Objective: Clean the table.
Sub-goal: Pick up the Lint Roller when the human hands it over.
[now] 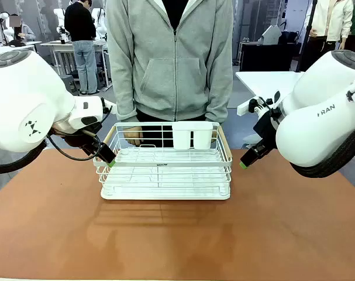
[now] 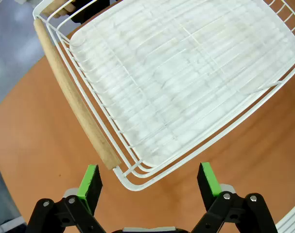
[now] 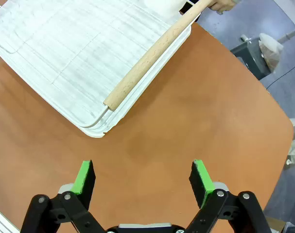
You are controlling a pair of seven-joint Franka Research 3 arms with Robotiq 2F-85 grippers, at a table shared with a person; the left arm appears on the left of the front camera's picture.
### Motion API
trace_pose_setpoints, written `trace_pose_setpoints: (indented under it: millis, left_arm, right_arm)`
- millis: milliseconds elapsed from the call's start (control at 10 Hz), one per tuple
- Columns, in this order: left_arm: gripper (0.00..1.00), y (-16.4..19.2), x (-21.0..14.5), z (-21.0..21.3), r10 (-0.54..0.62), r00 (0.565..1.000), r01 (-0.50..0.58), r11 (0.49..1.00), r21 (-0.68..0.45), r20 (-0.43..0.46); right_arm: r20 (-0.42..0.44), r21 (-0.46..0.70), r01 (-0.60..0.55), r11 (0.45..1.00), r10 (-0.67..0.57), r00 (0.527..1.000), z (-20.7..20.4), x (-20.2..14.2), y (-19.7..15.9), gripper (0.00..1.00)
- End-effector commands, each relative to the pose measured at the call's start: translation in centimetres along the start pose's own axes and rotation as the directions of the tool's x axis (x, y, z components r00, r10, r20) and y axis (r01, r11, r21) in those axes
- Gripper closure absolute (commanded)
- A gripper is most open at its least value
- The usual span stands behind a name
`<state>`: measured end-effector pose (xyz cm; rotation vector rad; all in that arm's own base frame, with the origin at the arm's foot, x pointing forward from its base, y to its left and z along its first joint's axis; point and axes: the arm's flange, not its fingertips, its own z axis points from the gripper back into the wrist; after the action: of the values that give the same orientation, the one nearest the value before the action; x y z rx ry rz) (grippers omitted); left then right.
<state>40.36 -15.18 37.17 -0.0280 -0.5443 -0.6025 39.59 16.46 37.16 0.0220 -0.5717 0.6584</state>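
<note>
- The table (image 1: 177,234) is the big one: reddish-brown top, right across the front view from the robot's side to the person's. Bare apart from one thing standing mid-table toward the far edge.
- A person (image 1: 171,58) in a grey zip hoodie stands at the far side, dead centre. One hand (image 1: 132,136) is down behind the wire of the rack.
- The left arm (image 1: 25,99) comes in from the left side and the right arm (image 1: 323,129) from the right. Both are chunky white things, each angled down toward one end of the rack.
- The dish rack (image 1: 165,165) is white wire on a white tray, empty as far as I can see. It sits flat on the table between the two arms.
- A white holder (image 1: 192,136) hangs on the rack's far wall, toward its right.
- A wooden handle (image 2: 74,97) runs along the rack's left end, with a matching one (image 3: 152,53) on the right end.
- The left gripper (image 2: 148,177) has its green-tipped fingers spread wide, gripping nothing. It's low at the rack's left corner by the handle's end. Whether it touches, can't tell.
- The right gripper (image 3: 142,170) has its fingers wide apart too, empty, over bare table, clear of the rack's right corner.
</note>
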Motion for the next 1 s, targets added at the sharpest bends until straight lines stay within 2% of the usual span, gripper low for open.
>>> trace_pose_setpoints:
  millis: [0,900]
  left_arm:
    - [0.00,-0.01,0.01,0.01,0.000,1.000,0.000,1.000,0.000,0.001]
    - [0.00,-0.01,0.01,0.01,0.000,1.000,0.000,1.000,0.000,0.001]
  right_arm:
    - [0.000,0.000,0.000,1.000,0.000,1.000,0.00,0.00,0.00,0.00]
    - [0.000,0.000,0.000,1.000,0.000,1.000,0.00,0.00,0.00,0.00]
